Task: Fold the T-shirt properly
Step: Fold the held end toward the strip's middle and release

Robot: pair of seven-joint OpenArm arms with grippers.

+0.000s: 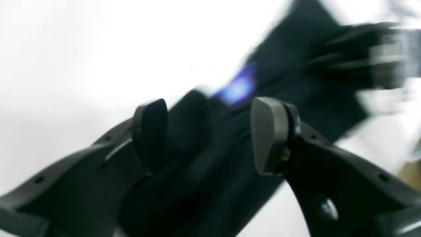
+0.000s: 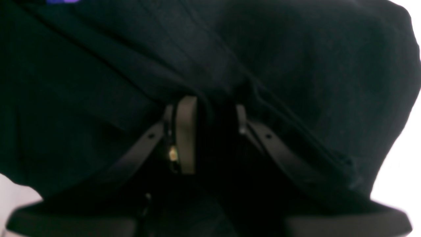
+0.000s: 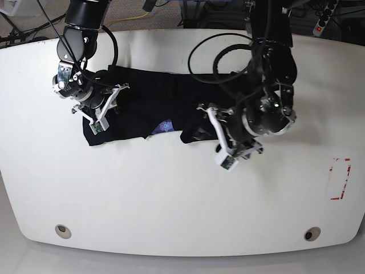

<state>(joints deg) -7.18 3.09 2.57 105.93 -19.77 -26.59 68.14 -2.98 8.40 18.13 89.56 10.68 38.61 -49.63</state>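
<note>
On the left of the base view you see the right gripper, low on the left end of the T-shirt. In its own wrist view the jaws are nearly together with black cloth bunched between them, so it is grasping the T-shirt there.

The T-shirt lies as a long dark band across the far middle of the white table, already folded narrow. Its bluish print shows near the front edge, between the two arms.

On the right of the base view, the left gripper stands at the right end of the band. Its wrist view shows the two fingers wide apart, with the T-shirt below and between them but not pinched. So this claw is released. That picture is blurred, and I cannot tell whether the fingertips touch the cloth.

What can go wrong from here, in my judgement:
- If you pull with the right gripper alone, the free right end will drag and the fold will skew.
- If the left gripper closes too shallow, it may take only the top layer, and the layers will slide apart.
- If you lift fast, the bunched cloth may slip out from the right gripper.
- The folded edge near the print looks uneven, and another fold may lock in this wrinkle.
</note>
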